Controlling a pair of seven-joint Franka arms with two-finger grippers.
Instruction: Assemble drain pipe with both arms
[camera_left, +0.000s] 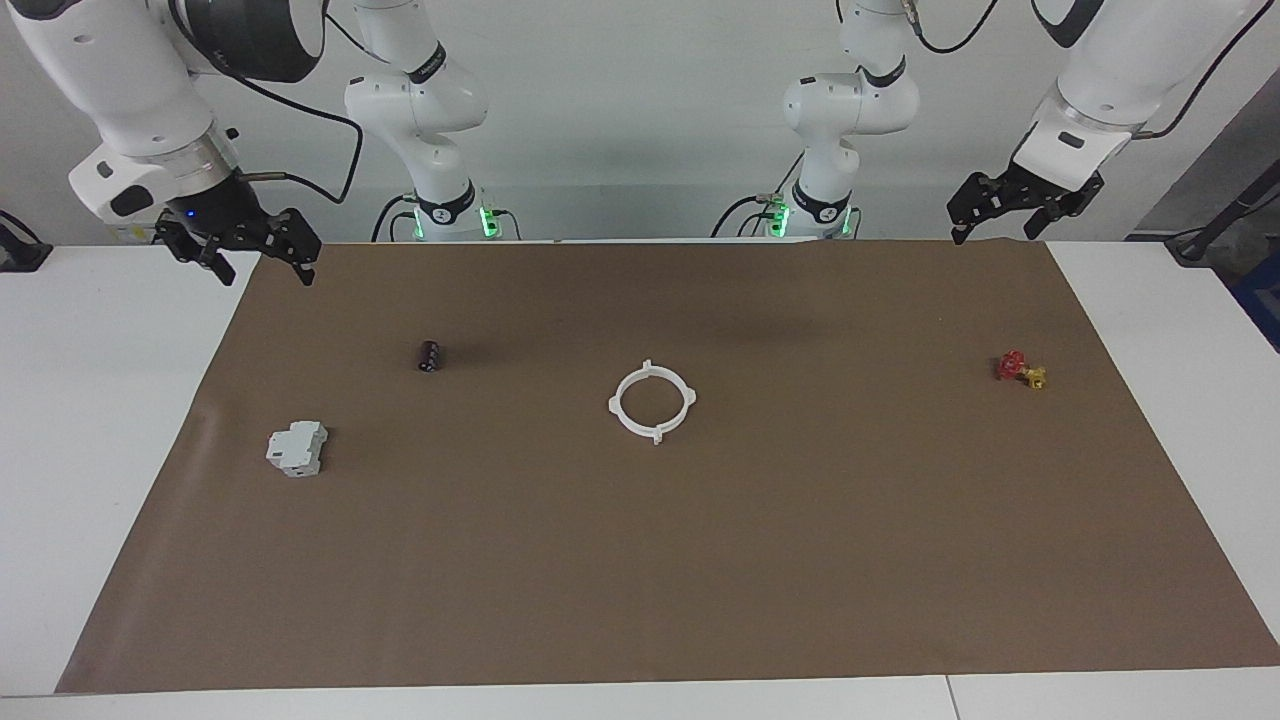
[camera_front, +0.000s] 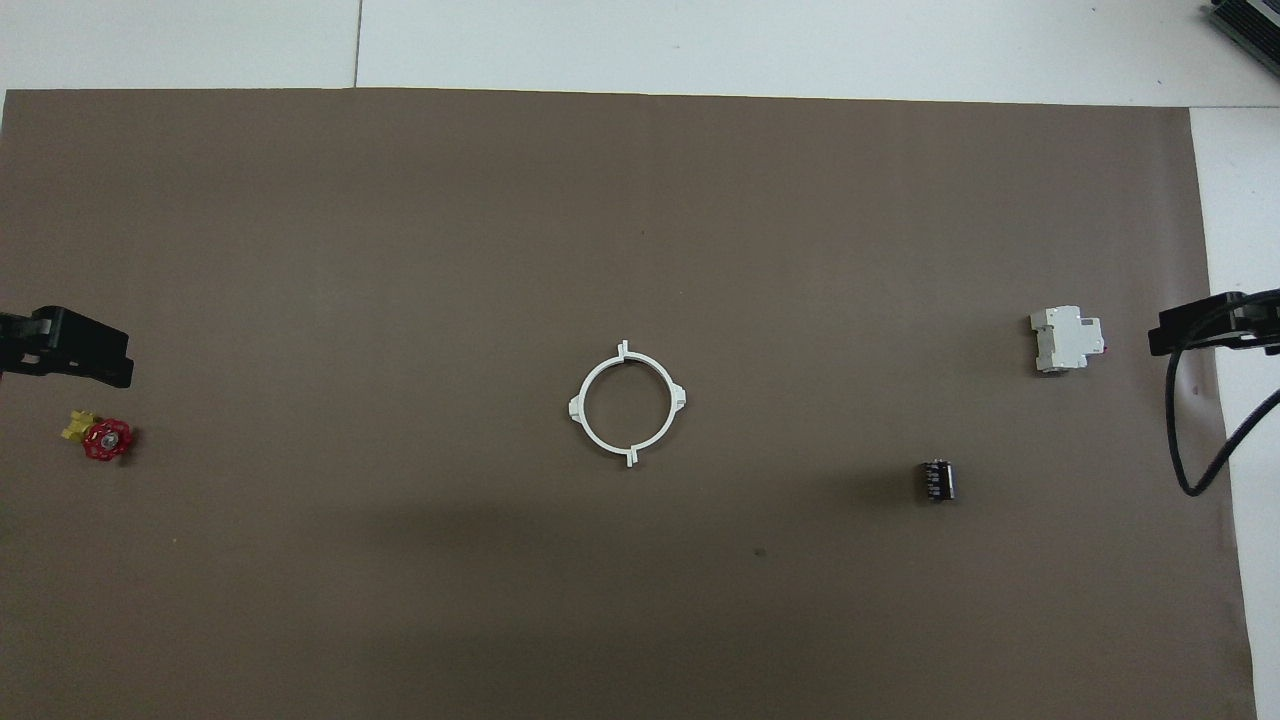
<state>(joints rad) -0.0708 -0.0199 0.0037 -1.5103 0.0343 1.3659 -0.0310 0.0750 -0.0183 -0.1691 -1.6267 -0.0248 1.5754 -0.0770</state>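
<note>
You have the drain pipe (camera_left: 651, 401) lying flat on the brown mat at the centre of both views. Its two thin white semicircular halves sit closed together as one full ring, open brown mat showing through its middle. In the overhead view (camera_front: 628, 404) the end tabs meet at the top and bottom of the ring, sticking outward as short paired stubs, and a small rounded lug projects from each half at the ring's two sides. Nothing touches it, and it lies well apart from everything else.
</note>
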